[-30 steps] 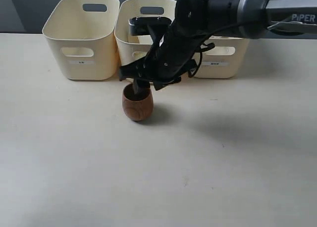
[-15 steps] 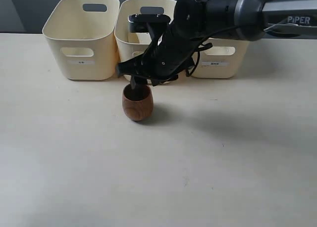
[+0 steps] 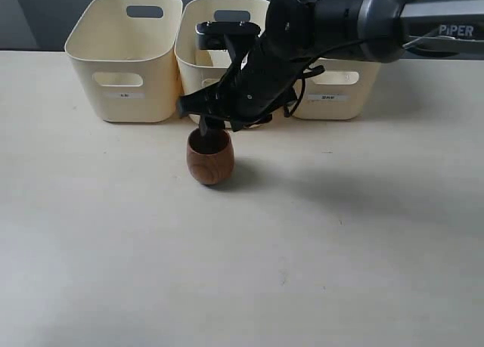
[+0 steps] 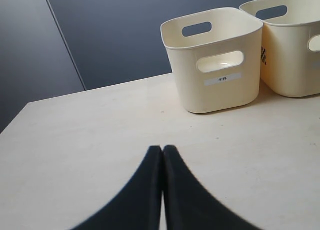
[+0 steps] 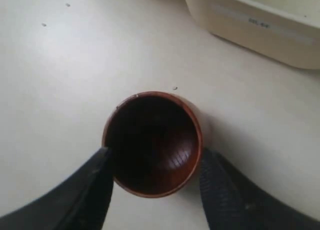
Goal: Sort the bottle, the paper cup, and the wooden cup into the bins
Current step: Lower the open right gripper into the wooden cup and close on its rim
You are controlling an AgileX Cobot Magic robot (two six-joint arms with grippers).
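The wooden cup (image 3: 209,159) stands upright on the table in front of the middle bin (image 3: 198,60). My right gripper (image 3: 209,126) hangs just above its rim. In the right wrist view the cup's dark mouth (image 5: 152,142) sits between the two fingers (image 5: 97,182), which flank the rim closely; the right gripper (image 5: 155,157) is open. The left bin (image 3: 125,60) and the right bin (image 3: 336,90) stand either side of the middle one. My left gripper (image 4: 162,151) is shut on nothing, low over bare table. The bottle and the paper cup are out of view.
The three bins form a row along the table's back edge, and the right arm (image 3: 363,18) reaches across the middle and right ones. From the left wrist the left bin (image 4: 217,64) and the middle bin (image 4: 295,44) show. A bin wall (image 5: 260,22) is just beyond the cup.
The right arm has risen slightly and drawn back toward the bins over the first half second, then stayed still. The wooden cup has not moved.
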